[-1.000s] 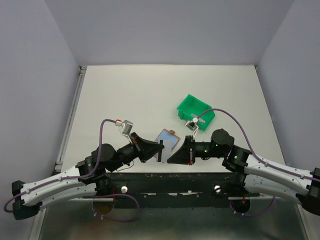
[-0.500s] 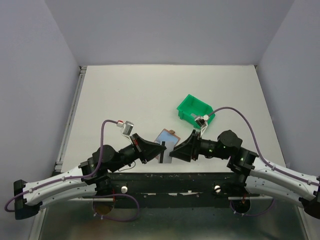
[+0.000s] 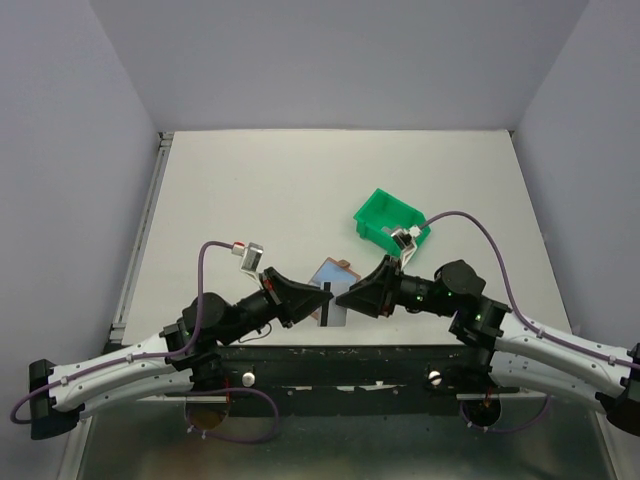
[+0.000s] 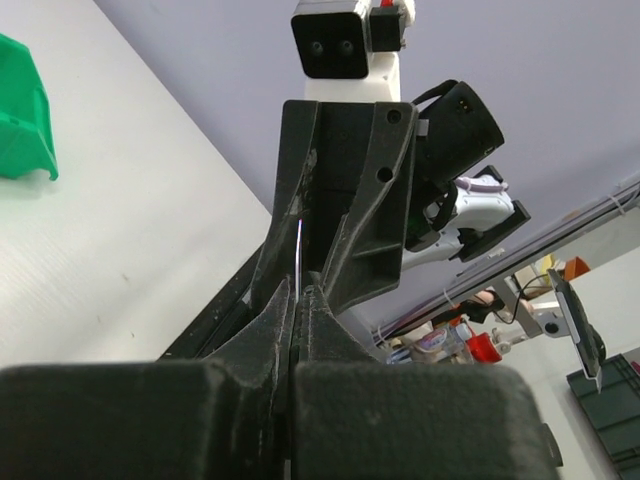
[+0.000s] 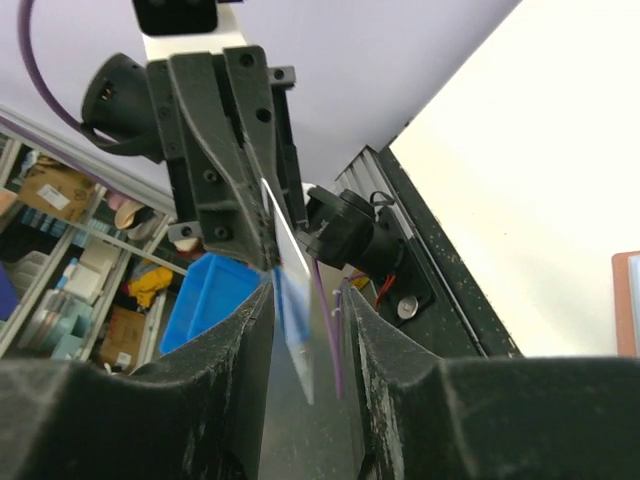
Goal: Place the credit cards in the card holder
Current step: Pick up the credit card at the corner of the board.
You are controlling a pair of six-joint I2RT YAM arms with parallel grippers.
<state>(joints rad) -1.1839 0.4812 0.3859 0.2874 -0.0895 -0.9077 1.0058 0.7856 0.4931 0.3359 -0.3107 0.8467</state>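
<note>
My left gripper (image 3: 325,300) is shut on a pale blue credit card (image 5: 295,320) and holds it with one face turned up above the table's near edge. In the left wrist view the card (image 4: 299,250) is a thin line between the closed fingertips of that gripper (image 4: 303,290). My right gripper (image 3: 343,297) faces the left one with its jaws apart, one on each side of the card's free end (image 5: 310,290). The card lies close to one finger and is not clamped. The tan card holder (image 3: 334,273) lies flat on the table just beyond both grippers, with a pale blue face showing.
A green plastic bin (image 3: 390,218) stands on the table right of centre, behind the right wrist; it also shows in the left wrist view (image 4: 22,110). The black base rail (image 3: 330,360) runs along the near edge under the grippers.
The right gripper went from shut to open and rose a little, so its fingers now straddle the card. The right wrist swung further back. The left gripper stayed shut on the card.
</note>
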